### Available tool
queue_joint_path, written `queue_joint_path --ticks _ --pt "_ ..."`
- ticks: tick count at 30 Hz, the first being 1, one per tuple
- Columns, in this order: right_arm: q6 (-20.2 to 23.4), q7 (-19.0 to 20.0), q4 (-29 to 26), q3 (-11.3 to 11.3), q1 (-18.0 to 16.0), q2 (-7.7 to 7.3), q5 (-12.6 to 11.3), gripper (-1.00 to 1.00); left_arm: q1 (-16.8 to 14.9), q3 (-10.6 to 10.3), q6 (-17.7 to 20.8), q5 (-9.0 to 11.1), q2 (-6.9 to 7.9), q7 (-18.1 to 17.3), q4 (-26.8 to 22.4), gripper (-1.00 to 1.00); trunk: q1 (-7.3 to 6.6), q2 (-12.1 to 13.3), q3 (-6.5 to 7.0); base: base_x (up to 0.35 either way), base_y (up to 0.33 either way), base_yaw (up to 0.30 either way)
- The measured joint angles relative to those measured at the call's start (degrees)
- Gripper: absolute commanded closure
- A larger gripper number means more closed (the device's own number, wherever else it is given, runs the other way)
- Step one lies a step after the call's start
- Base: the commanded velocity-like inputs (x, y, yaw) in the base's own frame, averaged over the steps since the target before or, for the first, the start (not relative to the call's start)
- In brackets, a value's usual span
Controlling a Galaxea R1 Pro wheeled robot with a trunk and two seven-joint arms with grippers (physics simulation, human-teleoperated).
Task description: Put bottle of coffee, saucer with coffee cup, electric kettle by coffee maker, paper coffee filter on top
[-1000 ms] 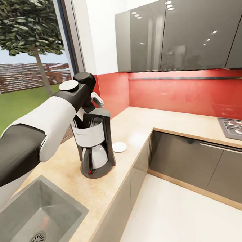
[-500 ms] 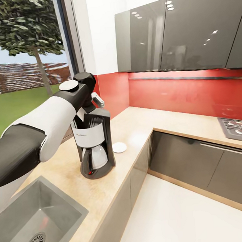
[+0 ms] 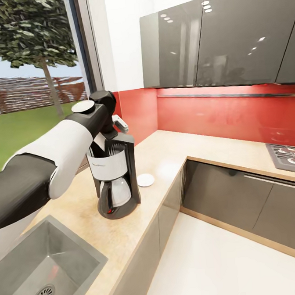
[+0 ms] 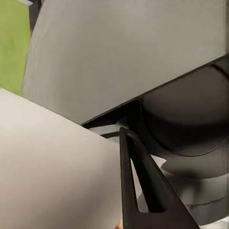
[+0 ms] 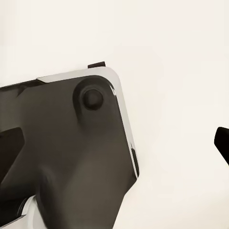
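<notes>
The coffee maker (image 3: pixel 113 178) stands left of centre on the worktop (image 3: pixel 166 159), a faint unreadable mark on its white housing. The saucer (image 3: pixel 146 179) lies just beside it. The left claw (image 3: pixel 104 139) sits over the machine's top, its opening impossible to tell. Since a second ago, the left arm has edged slightly left; nothing else moved.

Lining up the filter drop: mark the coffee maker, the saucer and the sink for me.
coffee maker (image 3: pixel 108 165): head view, on its silver-white filter housing.
saucer (image 3: pixel 146 179): head view, on the dish's centre.
sink (image 3: pixel 45 264): head view, on the steel basin's floor.
</notes>
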Motion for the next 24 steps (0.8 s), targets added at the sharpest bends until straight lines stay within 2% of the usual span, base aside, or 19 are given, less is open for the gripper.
queue_joint_path --ticks 24 --pt "0.0 0.01 -0.09 0.15 0.0 0.0 0.0 -1.0 0.43 0.06 -0.05 0.07 0.0 0.2 -0.15 1.0 0.0 0.0 0.0 0.0 0.0 0.0"
